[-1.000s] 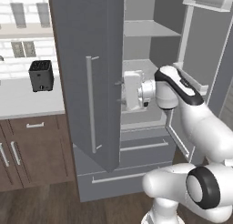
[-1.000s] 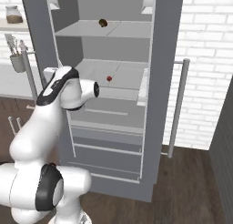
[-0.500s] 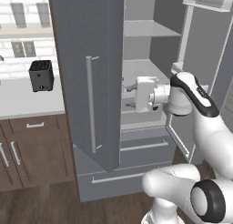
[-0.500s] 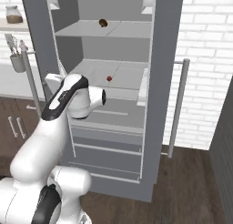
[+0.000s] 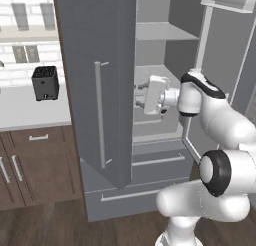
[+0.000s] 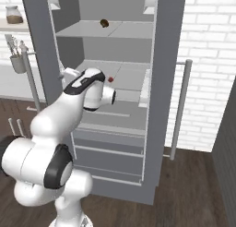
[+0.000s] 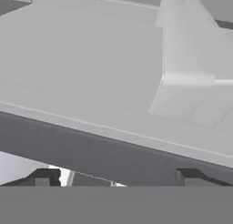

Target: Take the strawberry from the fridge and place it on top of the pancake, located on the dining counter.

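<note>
The fridge stands with both doors swung open. A tiny red strawberry lies on the middle shelf, just right of my arm's wrist. My gripper is in front of the fridge, next to the open left door's edge. In the hand view the gripper is open, its two dark fingertips far apart with nothing between them, and the grey inner face of the open left door lies ahead. The pancake and the dining counter are out of view.
A small brown round item sits on the upper shelf. The open left door hangs close to my hand. The right door with its bar handle stands open. A black toaster is on the wall counter to the left.
The arm has moved to the right, away from the left door, and its wrist has risen toward the middle shelf. The gripper stays open. The strawberry has not moved.
</note>
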Controlling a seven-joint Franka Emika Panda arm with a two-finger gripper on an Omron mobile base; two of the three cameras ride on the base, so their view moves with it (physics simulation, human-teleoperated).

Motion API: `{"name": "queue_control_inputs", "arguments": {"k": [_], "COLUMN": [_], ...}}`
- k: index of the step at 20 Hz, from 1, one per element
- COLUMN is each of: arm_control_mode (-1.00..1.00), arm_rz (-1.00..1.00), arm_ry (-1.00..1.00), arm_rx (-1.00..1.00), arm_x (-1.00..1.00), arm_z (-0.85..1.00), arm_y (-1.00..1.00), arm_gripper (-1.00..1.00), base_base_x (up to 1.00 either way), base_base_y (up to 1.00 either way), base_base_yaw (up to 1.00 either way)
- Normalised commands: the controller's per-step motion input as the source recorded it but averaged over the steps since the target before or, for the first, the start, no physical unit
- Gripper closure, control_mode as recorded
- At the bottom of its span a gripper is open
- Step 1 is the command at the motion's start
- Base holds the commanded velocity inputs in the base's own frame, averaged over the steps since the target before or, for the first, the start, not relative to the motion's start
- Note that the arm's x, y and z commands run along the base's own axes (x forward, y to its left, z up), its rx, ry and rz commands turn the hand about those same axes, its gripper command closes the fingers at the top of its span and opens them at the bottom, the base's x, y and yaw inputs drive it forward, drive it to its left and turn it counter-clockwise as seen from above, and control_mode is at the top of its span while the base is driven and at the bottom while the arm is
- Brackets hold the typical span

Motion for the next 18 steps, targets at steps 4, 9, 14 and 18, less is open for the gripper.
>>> {"name": "queue_control_inputs", "arguments": {"k": [4,9,14,18], "arm_control_mode": [-1.00,-1.00,-1.00,-1.00], "arm_rz": [0.08,0.13,0.22,0.27], "arm_ry": [0.00,0.00,-0.05,-0.11], "arm_rx": [0.04,0.00,-0.01,-0.04], "arm_x": [0.81,0.42,-0.01,-0.19], "arm_z": [-0.02,-0.12,-0.23,-0.23], "arm_y": [0.00,0.15,0.67,0.94], "arm_gripper": [-1.00,-1.00,-1.00,-1.00], "base_base_x": [0.00,0.00,0.00,0.00], "base_base_y": [0.00,0.00,0.00,0.00], "base_base_yaw": [0.00,0.00,0.00,0.00]}}
